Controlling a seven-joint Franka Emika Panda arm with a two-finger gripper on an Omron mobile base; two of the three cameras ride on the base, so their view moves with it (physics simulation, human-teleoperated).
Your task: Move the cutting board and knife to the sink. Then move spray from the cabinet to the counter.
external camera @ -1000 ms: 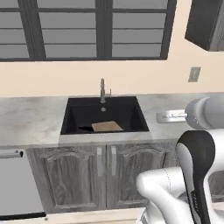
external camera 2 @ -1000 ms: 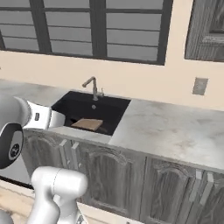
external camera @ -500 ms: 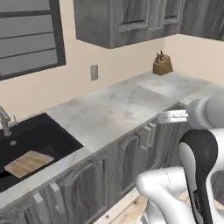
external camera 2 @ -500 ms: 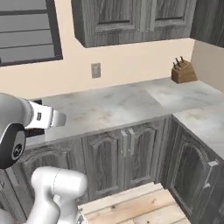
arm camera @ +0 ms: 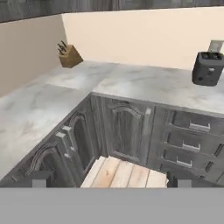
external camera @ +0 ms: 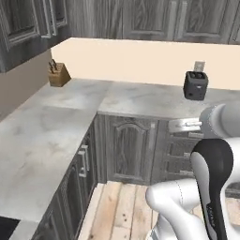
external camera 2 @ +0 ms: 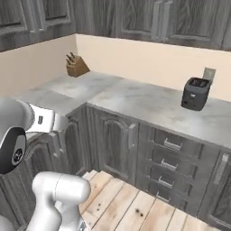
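The pale marbled counter (external camera: 56,122) turns a corner here and runs on along the beige back wall (external camera 2: 149,101) (arm camera: 144,85). Dark grey wall cabinets (external camera: 140,18) hang above it with their doors shut. My gripper (external camera: 174,125) (external camera 2: 64,124) hovers over the floor in front of the lower cabinets, away from the counter. It is open, and in the hand view nothing lies between its fingertips (arm camera: 40,178). The cutting board, the knife and the spray are out of view.
A wooden knife block (external camera: 58,75) (external camera 2: 76,66) (arm camera: 68,55) stands in the counter's corner. A dark toaster (external camera: 195,85) (external camera 2: 195,93) (arm camera: 207,68) sits by a wall outlet. Arched lower doors (arm camera: 127,131) and drawers (external camera 2: 169,158) front a plank floor (arm camera: 127,173).
The whole picture has swung to the right as the base turned: all but a corner of the sink has left the views, the board with it, and the counter corner has come in. The gripper stays open.
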